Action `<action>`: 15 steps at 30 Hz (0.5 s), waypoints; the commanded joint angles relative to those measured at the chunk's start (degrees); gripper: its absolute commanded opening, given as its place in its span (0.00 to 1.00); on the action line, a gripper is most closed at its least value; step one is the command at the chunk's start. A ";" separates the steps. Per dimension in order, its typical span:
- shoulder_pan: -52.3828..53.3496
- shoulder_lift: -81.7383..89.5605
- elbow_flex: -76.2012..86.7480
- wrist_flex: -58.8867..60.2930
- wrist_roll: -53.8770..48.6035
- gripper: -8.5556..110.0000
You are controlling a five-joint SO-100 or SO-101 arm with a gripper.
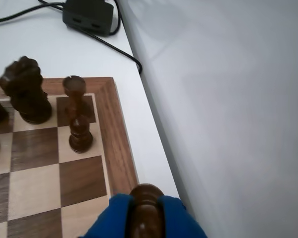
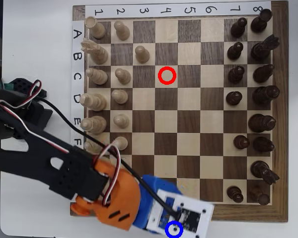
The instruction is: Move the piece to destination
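While the white counter (image 2: 39, 29) carries the whole scene, the wooden chessboard (image 2: 280, 124) fills most of the overhead view, with pale pieces (image 2: 121, 32) ranked toward nine o'clock and dark pieces (image 2: 260, 121) toward three o'clock. The black and orange arm (image 2: 64, 168) reaches in from eight o'clock and ends over the board's edge near six o'clock. A red ring (image 2: 167, 76) sits on a square above the board's centre, toward twelve o'clock. The blue ring (image 2: 174, 230) lies at six o'clock, drawn over the arm's white camera housing. In the wrist view the end effector (image 1: 146, 218) is clamped on the dark pawn (image 1: 146, 208), its blue fingers (image 1: 111, 218) pressing both sides, at six o'clock over the board's wooden border.
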 commanded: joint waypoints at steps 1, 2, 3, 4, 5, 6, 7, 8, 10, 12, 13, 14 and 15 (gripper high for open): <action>4.83 -0.62 0.53 -10.63 -3.16 0.07; 5.01 -1.14 0.62 -11.07 -3.16 0.07; 5.10 -1.67 0.79 -11.34 -3.16 0.07; 5.27 -2.11 0.88 -11.51 -3.08 0.07; 5.36 -2.64 0.88 -11.69 -2.99 0.07; 5.45 -3.16 0.88 -12.04 -2.99 0.07; 5.62 -3.78 0.88 -12.48 -3.08 0.07; 5.80 -4.39 0.88 -12.92 -3.16 0.07; 6.24 -5.63 0.70 -13.45 -3.34 0.07; 6.86 -7.12 0.26 -13.54 -3.43 0.07; 7.12 -7.91 0.00 -13.71 -3.43 0.07; 7.47 -8.61 -0.35 -13.71 -3.43 0.07; 7.73 -9.40 -0.53 -13.71 -3.43 0.07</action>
